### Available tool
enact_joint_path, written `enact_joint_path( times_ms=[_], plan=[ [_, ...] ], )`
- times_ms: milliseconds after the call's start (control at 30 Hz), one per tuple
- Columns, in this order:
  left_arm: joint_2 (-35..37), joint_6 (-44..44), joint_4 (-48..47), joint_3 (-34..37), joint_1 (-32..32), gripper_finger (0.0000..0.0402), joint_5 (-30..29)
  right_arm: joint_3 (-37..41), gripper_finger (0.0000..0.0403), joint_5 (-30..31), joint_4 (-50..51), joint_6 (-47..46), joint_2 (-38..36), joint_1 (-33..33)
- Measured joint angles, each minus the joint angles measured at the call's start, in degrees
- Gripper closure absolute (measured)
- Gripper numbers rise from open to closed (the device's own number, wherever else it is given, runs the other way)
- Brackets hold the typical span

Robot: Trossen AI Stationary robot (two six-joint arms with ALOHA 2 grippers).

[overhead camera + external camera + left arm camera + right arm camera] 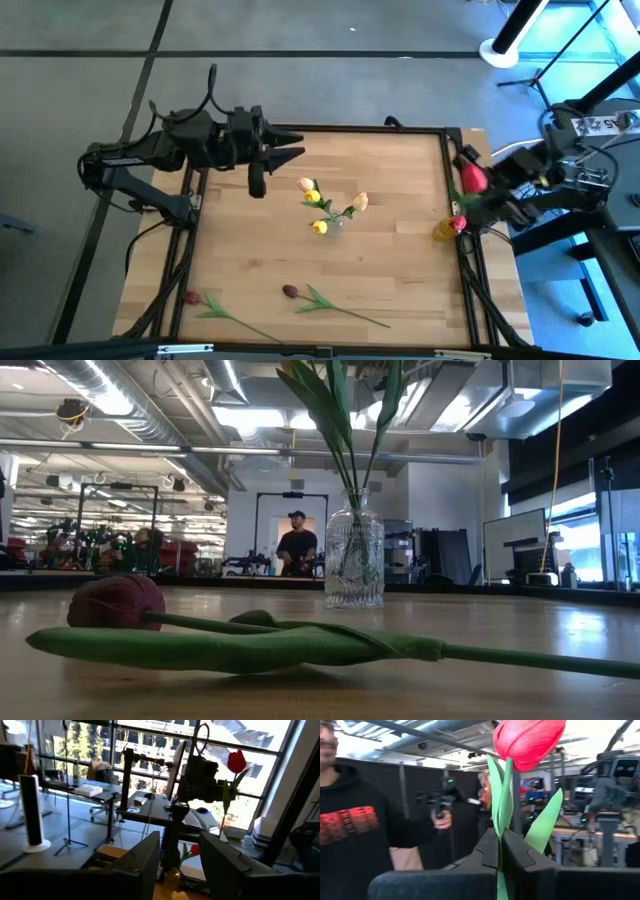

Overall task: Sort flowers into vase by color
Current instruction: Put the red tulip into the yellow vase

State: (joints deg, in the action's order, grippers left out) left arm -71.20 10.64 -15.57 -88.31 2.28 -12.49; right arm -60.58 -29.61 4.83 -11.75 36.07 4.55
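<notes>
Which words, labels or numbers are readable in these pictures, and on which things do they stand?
Nothing reads in full.
Hoodie of the person beside the table: red letters, blurred, unreadable.
Label on the right arm: characters too small to read.
Vase, tulips and table: no text.

Grey floor (300, 90) w/ dark seam lines around the wooden table (260, 260). Open workshop behind: exposed ceiling ducts (130, 410), strip lights, big windows (150, 750) w/ trees outside, desks (90, 792), a white cylinder stand (32, 815). A person in black hoodie (350, 825) stands near; another person (296, 545) far back by a doorway
</notes>
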Motion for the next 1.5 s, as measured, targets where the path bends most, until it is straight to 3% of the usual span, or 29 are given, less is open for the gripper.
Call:
enact_joint_path(
  times_ms=[167, 500, 633, 733, 900, 1200, 1500],
  plan=[
    [0.0, 3.9, 0.2, 0.0, 2.3, 0.0269, -0.3, -0.1, 0.0400, -0.4, 6.2, 0.5, -6.7, 2.7],
    [0.0, 4.5, 1.9, 0.0, 5.4, 0.0269, -9.5, 0.0, 0.0400, -12.8, 12.8, -0.3, -8.9, 4.5],
    [-0.5, 5.0, 2.7, 0.0, 5.5, 0.0269, -9.6, 0.0, 0.0400, -13.2, 17.2, 2.9, -11.9, 4.4],
    [-1.0, 5.8, 2.8, 0.0, 5.4, 0.0269, -9.9, -0.1, 0.0400, -7.7, 24.2, 8.4, -15.5, 4.4],
    [-2.2, 7.0, 2.9, 0.0, 5.4, 0.0269, -14.0, 0.1, 0.0400, 6.7, 34.5, 15.1, -21.4, 4.4],
    [-4.0, 7.9, 4.1, 0.0, 3.2, 0.0269, -16.1, 3.6, 0.0400, 18.6, 38.3, 14.1, -28.7, 4.4],
    [-7.8, 8.0, 8.0, 0.0, 2.9, 0.0269, -15.9, 10.7, 0.0400, 25.6, 38.2, 12.0, -35.6, 4.4]
  ],
)
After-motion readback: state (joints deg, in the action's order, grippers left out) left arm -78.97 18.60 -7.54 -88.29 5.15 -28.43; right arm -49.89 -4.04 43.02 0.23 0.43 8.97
